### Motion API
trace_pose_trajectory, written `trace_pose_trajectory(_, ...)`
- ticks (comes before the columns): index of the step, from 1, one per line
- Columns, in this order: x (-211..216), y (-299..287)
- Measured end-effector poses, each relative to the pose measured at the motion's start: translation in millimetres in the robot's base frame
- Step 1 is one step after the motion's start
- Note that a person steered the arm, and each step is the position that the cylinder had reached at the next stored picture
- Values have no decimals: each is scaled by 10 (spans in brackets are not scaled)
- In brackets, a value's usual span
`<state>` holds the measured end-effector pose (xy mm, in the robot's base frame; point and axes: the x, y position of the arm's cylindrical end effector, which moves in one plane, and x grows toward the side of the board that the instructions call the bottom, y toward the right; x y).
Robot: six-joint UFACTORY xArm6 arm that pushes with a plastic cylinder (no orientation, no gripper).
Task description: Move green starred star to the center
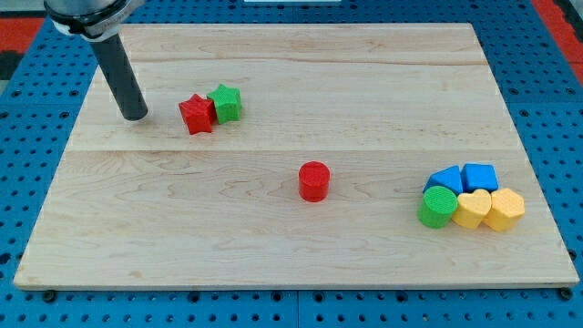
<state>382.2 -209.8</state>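
I work on the wooden board, a bare rod with no claw to part or close, so only my tip matters. It rests in the board's upper left part, just left of the red star and near it, not touching.

The green star sits touching the red star's right side, slightly higher in the view, well up and left of the centre. As I judge it, pushing straight right from here would drive the red star into the green one and shove both along together. Better to bring my tip round above the pair, to the green star's upper left face, then push down and right so it peels away from the red one.

The red cylinder stands close to the centre, right on that path; I would aim just above it or risk knocking it.

The cluster at the view's right, a green cylinder, two blue blocks, a yellow heart and a yellow block, lies well apart.
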Motion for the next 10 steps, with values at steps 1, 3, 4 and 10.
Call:
trace_pose_trajectory(1, 15, 1)
trace_pose_trajectory(3, 94, 389)
trace_pose_trajectory(4, 116, 683)
trace_pose_trajectory(10, 99, 1417)
